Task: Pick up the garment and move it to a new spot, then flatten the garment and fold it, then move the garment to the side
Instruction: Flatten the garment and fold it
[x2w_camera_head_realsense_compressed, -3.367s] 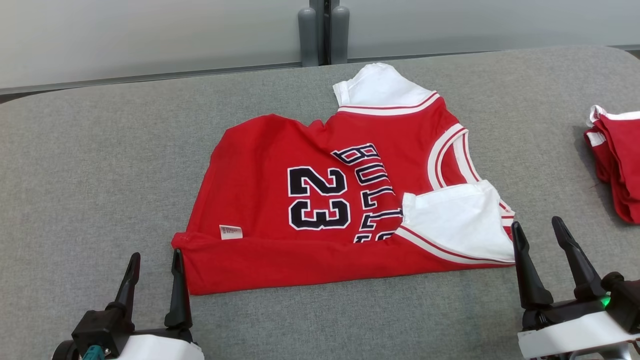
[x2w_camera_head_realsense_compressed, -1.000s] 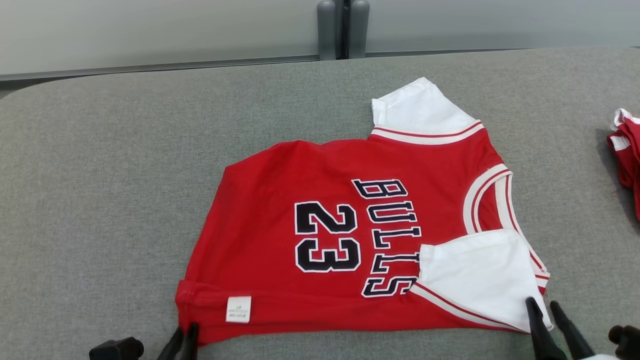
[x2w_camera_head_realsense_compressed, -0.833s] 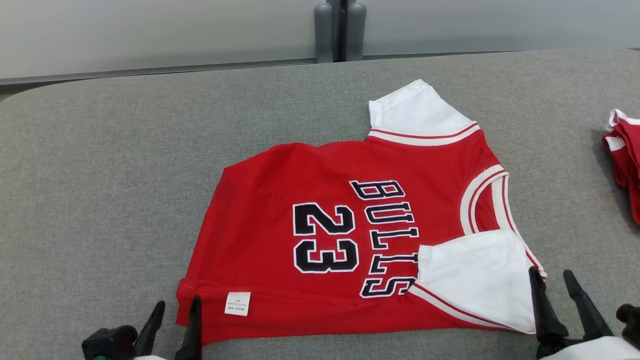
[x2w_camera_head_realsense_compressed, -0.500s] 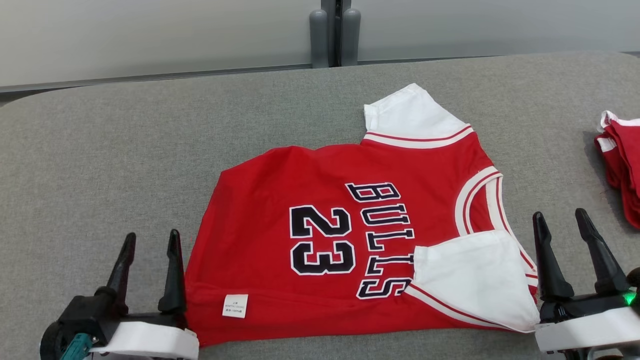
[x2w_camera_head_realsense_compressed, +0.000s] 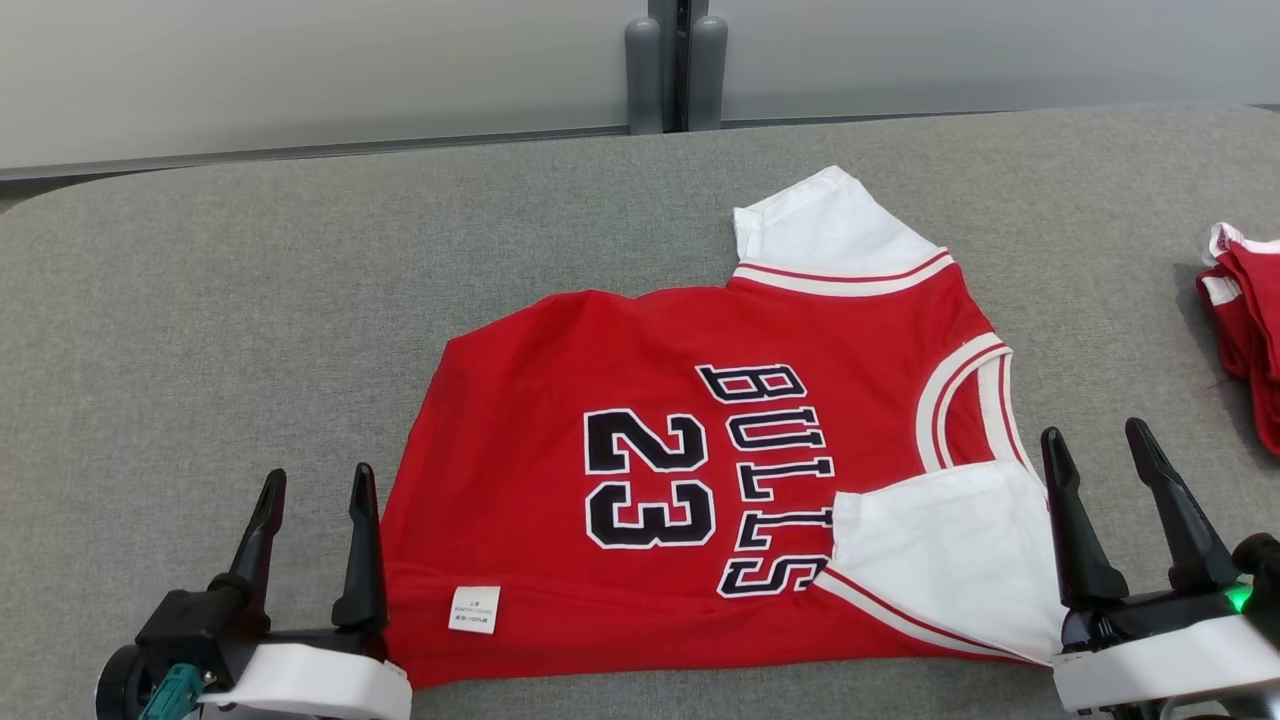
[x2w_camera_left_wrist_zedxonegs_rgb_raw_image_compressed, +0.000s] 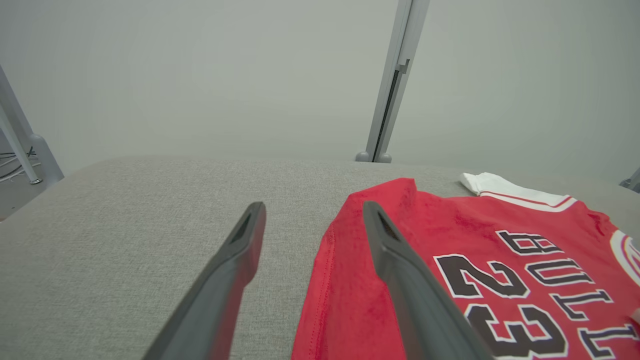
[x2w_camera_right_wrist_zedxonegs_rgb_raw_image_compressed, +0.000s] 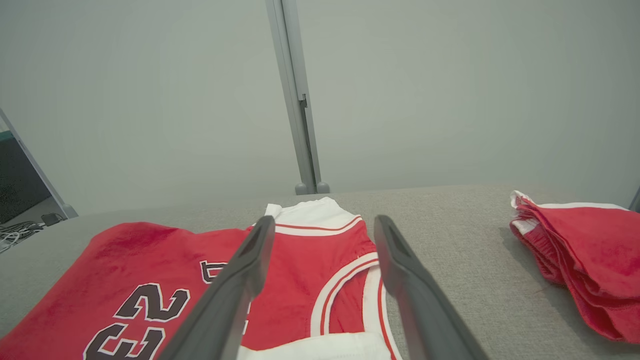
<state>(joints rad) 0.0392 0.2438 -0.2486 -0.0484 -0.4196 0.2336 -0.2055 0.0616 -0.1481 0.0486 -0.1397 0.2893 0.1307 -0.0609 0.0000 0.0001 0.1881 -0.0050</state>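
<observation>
Since a second ago: both hands have stayed open and risen a little. The left hand (x2w_camera_head_realsense_compressed: 318, 475) was already open by the near-left hem corner; its fingers still stand spread, with nothing between them. The right hand (x2w_camera_head_realsense_compressed: 1092, 432) was already open, well above the desk by the near white sleeve; it is also still spread wide and empty.

Red jersey (x2w_camera_head_realsense_compressed: 560, 360) lies flat at the middle of the grey desk (x2w_camera_head_realsense_compressed: 200, 300), hem to the robot's left, neck opening to its right, "23" and "BULLS" face up. One white sleeve points to the far side. The other is folded onto the red body at the near right. A strip along the near edge is turned over, with a white label (x2w_camera_head_realsense_compressed: 474, 609) showing on it.

Left wrist view: left hand (x2w_camera_left_wrist_zedxonegs_rgb_raw_image_compressed: 312, 207) straddles the hem edge of the jersey (x2w_camera_left_wrist_zedxonegs_rgb_raw_image_compressed: 450, 225), one finger over cloth, the other over bare desk. It is not touching the jersey.

Right wrist view: right hand (x2w_camera_right_wrist_zedxonegs_rgb_raw_image_compressed: 325, 220) sits over the neck end of the jersey (x2w_camera_right_wrist_zedxonegs_rgb_raw_image_compressed: 150, 250).

A second red garment (x2w_camera_head_realsense_compressed: 1245, 320) lies well apart at the desk's right edge.
</observation>
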